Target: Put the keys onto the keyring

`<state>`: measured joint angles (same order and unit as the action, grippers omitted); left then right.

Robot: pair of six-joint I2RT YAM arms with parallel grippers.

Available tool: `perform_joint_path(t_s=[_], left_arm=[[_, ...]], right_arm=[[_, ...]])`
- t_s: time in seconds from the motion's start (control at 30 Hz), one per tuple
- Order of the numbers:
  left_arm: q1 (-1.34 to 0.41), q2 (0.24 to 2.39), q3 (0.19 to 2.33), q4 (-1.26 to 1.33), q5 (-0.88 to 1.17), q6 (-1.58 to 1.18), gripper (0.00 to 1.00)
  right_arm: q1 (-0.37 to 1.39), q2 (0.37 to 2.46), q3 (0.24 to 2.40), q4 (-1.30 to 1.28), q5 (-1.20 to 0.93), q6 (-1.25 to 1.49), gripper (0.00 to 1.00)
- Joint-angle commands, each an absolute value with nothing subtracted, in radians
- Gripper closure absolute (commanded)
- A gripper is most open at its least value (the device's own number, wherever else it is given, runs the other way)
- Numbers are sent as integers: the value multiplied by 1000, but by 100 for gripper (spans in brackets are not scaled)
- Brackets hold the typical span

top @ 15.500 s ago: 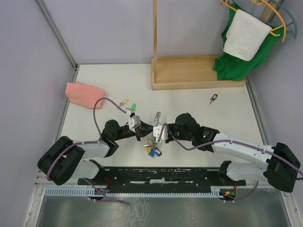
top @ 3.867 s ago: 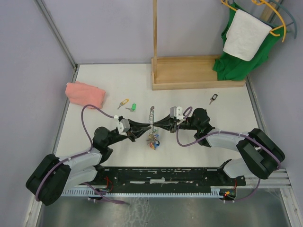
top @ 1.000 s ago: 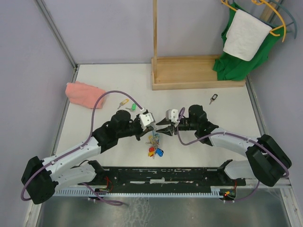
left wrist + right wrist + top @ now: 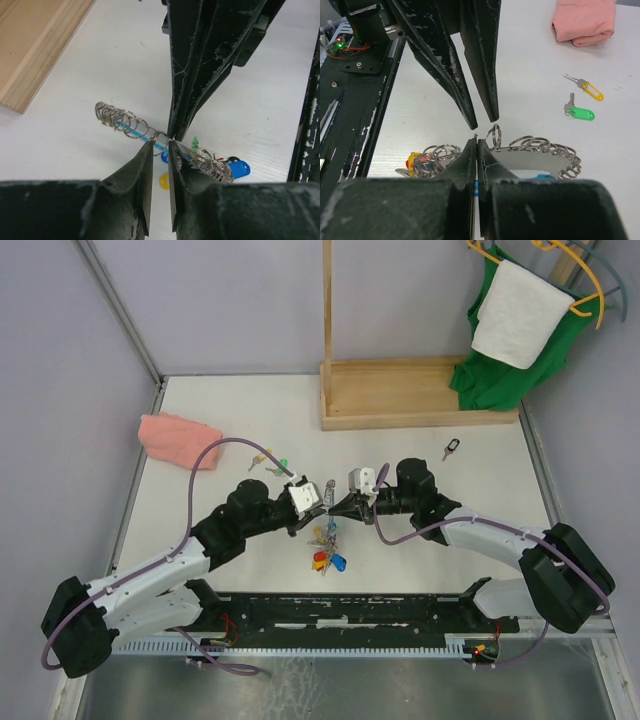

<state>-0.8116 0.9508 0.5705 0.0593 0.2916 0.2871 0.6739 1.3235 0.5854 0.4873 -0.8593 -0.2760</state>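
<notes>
- Left jaws parted by a narrow slot: black wedge-shaped blades with scuffed, chalky edges, tips right at a small wire ring on the big silvery metal keyring (image 4: 122,121).
- Right jaws pressed flat together, same worn black taper, point meeting that loop from the opposite side; cannot tell whether any wire is caught between them.
- Keyring between the two arms, near the middle of the matte white worktop (image 4: 240,400); looks like a coil because of its many thin split rings strung side by side.
- Glossy plastic tags bunched at its near end, among them a blue oblong tag (image 4: 239,168).
- Off the ring, farther back on the left: two small steel keys, one with an oblong yellow plastic head (image 4: 591,90), one with a green plastic head (image 4: 582,114), close together but not touching.
- Black-headed small key (image 4: 452,449) alone on the right, near the pale wooden stand base (image 4: 420,405).
- Soft folded pink cloth (image 4: 180,438) at the left edge.
</notes>
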Motion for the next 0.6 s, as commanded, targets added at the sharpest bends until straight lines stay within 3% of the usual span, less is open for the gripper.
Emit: perform_joint_path(t_s=[0.0,0.13,0.37,0.57], left_arm=[[-765,936,512,288,339,201,75],[-723,950,475,360,376,151,76],[-697,914,304,656,518,97,68],[-674,1008,251,844,639,66,67]], right_arm=[[672,1272,605,515,-870,-281,99],[673,1255,605,505,-857,-291,99],[673,1246,595,530,-827,-289,99],[671,1227,588,507,-815,-317,99]])
